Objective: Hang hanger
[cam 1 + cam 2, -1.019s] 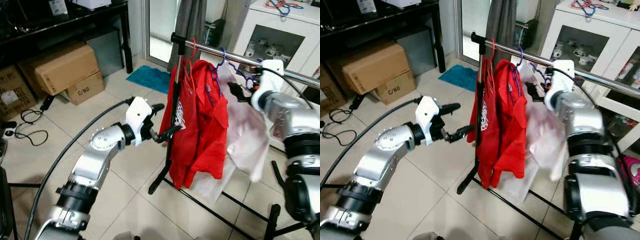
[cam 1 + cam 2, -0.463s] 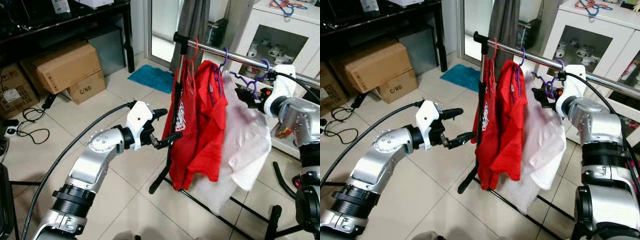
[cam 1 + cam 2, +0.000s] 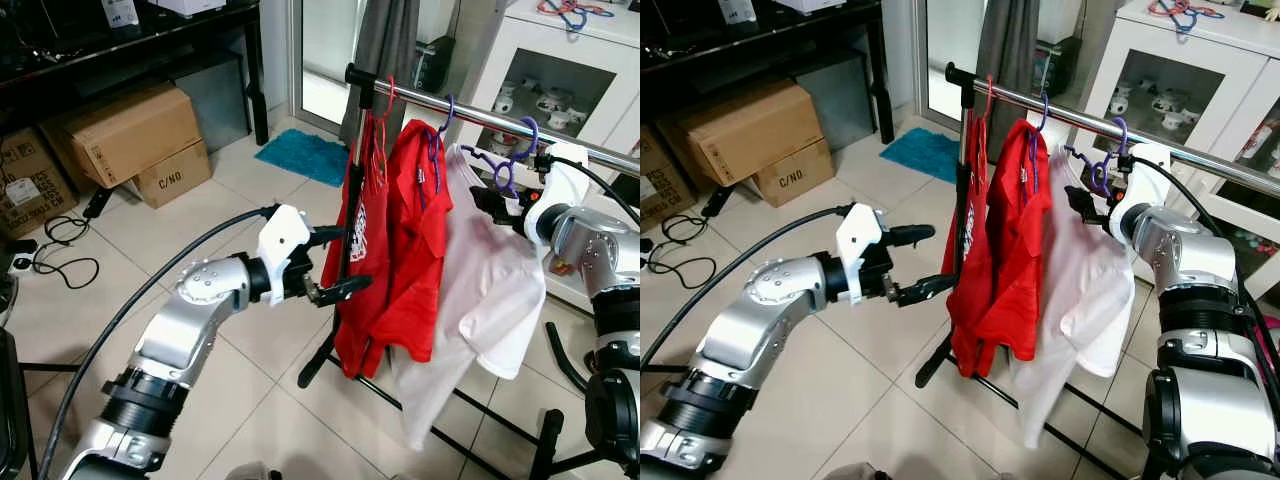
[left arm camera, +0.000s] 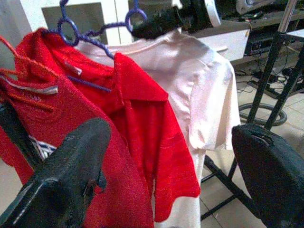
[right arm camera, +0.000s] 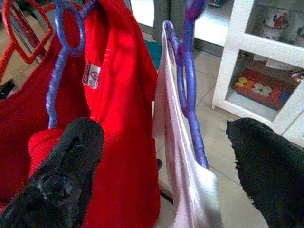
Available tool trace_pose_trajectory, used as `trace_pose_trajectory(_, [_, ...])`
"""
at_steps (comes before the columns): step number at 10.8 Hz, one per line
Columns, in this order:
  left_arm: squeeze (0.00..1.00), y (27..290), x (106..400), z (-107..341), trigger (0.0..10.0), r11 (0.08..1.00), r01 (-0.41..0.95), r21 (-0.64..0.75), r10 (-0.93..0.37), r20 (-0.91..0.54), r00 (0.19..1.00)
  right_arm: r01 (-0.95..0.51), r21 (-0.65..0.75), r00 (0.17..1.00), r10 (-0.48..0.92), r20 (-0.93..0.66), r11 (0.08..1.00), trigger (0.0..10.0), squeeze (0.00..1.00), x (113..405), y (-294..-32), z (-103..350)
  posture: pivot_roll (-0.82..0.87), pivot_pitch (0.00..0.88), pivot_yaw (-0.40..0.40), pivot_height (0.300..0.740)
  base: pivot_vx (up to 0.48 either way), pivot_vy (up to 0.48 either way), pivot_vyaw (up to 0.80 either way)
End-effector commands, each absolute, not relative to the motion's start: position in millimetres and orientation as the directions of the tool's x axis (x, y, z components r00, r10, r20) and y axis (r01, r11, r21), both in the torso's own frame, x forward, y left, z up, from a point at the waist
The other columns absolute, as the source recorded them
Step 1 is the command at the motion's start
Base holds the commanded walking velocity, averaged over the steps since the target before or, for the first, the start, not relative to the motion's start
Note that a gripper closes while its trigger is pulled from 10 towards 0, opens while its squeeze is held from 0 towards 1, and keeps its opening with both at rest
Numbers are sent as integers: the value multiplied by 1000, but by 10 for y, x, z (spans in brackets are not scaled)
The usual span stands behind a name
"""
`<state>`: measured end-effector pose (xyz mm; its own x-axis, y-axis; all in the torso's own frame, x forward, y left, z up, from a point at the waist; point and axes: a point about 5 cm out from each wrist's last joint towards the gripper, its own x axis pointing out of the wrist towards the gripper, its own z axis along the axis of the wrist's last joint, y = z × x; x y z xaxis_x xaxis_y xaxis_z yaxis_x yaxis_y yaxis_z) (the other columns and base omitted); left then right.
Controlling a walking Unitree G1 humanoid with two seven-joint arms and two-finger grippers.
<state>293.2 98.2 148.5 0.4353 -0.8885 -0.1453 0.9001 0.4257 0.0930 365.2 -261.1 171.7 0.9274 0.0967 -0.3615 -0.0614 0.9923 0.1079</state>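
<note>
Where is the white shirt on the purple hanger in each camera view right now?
Left eye view: white shirt hangs right of centre, beside the red shirt.
Right eye view: white shirt right of centre, below the rail.
Left wrist view: upper middle, behind the red shirt.
Right wrist view: edge-on at centre, on the purple hanger.
Shared landmark: the red shirt next to it.

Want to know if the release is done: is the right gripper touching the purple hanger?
Apart. The right wrist view shows the purple hanger in open space between the right gripper's spread jaws.
</note>
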Motion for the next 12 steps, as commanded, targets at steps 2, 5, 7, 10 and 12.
trace_pose_trajectory(2, [1000, 962, 2896, 1510, 10000, 407, 908, 95, -897, -146, 417, -50, 115, 949, 84, -305, 992, 10000, 0, 3738, -2631, 1830, 22, 0, -5, 740, 0, 0, 0])
trace_pose_trajectory(5, [1000, 958, 2897, 1530, 10000, 404, 911, 88, -899, -147, 413, -53, 95, 940, 82, -331, 994, 0, 0, 3830, -2587, 1798, 29, 0, -12, 740, 0, 0, 0])
trace_pose_trajectory(7, [1000, 959, 2891, 1533, 10000, 404, 910, 88, -898, -149, 413, -31, 137, 932, 78, -353, 990, 0, 0, 3848, -2591, 1769, 33, 0, -16, 740, 0, 0, 0])
trace_pose_trajectory(10, [1000, 951, 2894, 1527, 10000, 401, 912, 89, -899, -151, 410, -14, 174, 934, 75, -350, 985, 0, 0, 3866, -2612, 1778, 29, 0, -13, 740, 0, 0, 0])
trace_pose_trajectory(12, [1000, 942, 2905, 1535, 10000, 400, 912, 92, -900, -150, 409, -4, 178, 940, 64, -335, 984, 0, 0, 3881, -2622, 1804, 26, 0, -9, 740, 0, 0, 0])
